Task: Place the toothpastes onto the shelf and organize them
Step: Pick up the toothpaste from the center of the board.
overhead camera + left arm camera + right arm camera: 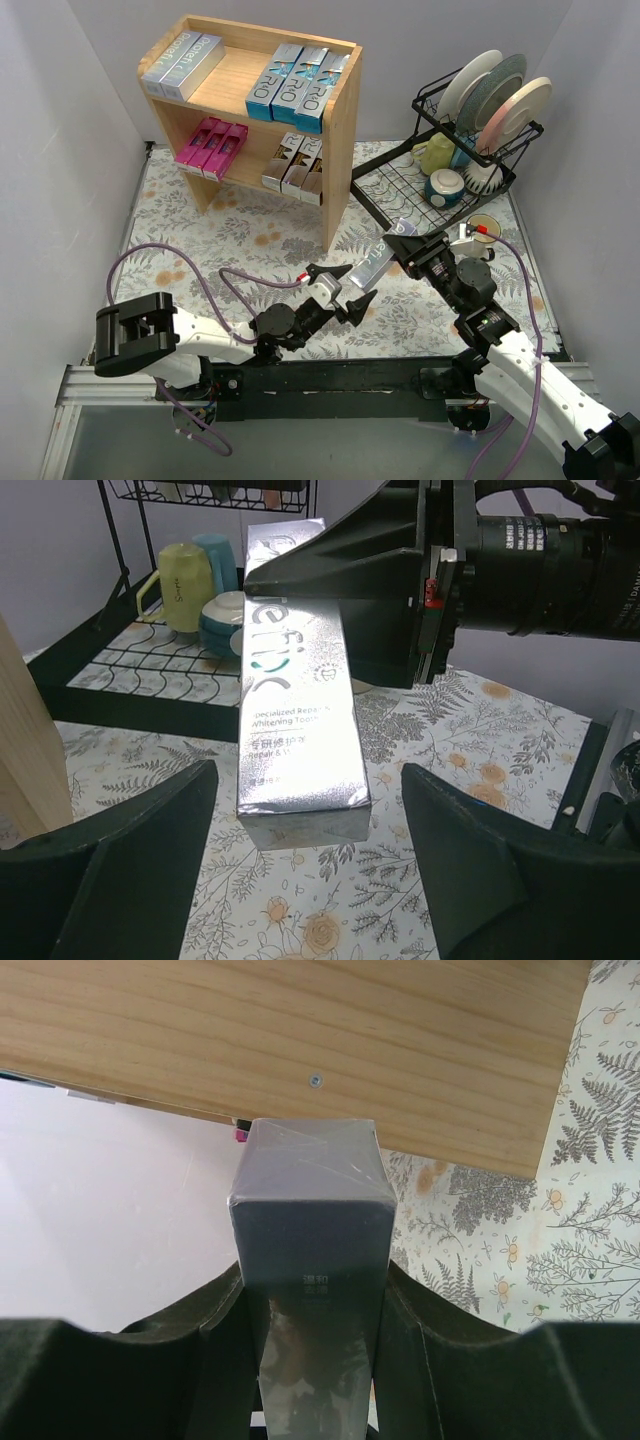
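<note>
A silver toothpaste box (377,262) hangs above the floral table, with my right gripper (407,248) shut on its far end. In the right wrist view that box (310,1250) sits tight between the right gripper's (312,1295) pads, pointing at the wooden shelf (300,1030). My left gripper (345,288) stands open around the box's free end (298,710), with a gap on each side between its fingers (150,850) and the box. The shelf (340,130) holds silver toothpastes (183,62) and blue ones (298,83) on top. Pink ones (212,146) and silver-black ones (295,165) lie below.
A black wire dish rack (400,185) stands right of the shelf with plates (500,95) and cups (185,585). White walls close in the table on both sides. Purple cables (150,262) loop over the left arm.
</note>
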Robot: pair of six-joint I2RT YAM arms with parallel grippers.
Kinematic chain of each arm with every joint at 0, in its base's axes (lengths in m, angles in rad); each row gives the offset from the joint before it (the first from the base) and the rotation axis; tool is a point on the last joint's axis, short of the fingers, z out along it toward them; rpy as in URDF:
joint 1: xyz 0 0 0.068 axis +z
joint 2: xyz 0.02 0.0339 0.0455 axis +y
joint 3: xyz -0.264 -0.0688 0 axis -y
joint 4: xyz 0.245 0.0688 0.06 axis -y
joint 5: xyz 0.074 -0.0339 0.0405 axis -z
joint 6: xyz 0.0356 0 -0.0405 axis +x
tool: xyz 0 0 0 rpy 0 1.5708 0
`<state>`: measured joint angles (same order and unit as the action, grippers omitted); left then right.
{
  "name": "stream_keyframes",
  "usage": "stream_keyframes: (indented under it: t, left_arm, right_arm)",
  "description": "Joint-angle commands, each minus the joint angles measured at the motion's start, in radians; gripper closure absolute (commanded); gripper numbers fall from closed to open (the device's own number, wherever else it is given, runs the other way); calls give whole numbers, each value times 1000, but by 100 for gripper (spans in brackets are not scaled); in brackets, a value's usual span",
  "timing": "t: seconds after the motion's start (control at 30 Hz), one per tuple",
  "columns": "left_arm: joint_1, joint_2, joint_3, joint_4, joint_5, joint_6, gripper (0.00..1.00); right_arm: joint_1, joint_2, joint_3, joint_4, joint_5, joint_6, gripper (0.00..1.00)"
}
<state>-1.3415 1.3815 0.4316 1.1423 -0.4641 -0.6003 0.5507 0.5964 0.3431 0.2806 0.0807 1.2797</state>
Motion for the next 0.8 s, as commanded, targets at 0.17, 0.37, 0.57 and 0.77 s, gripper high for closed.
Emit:
stream_keyframes:
  t: [0.17,0.37,0.57,0.77]
  left_arm:
    - [-2,66,41,181,-45,96,40]
    - [-4,77,45,217,-56,120,56]
    - [-2,54,38,172,-58,103,75]
    - [-2,4,33,122,-86,106,88]
  right_arm:
    - [-1,-20,-9,117,-12,35,62]
    - [-1,-20,-19,123,-27,50,55]
    - [-1,-43,-21,103,-10,38,33]
    - [-2,-92,11,2,25,-43,9]
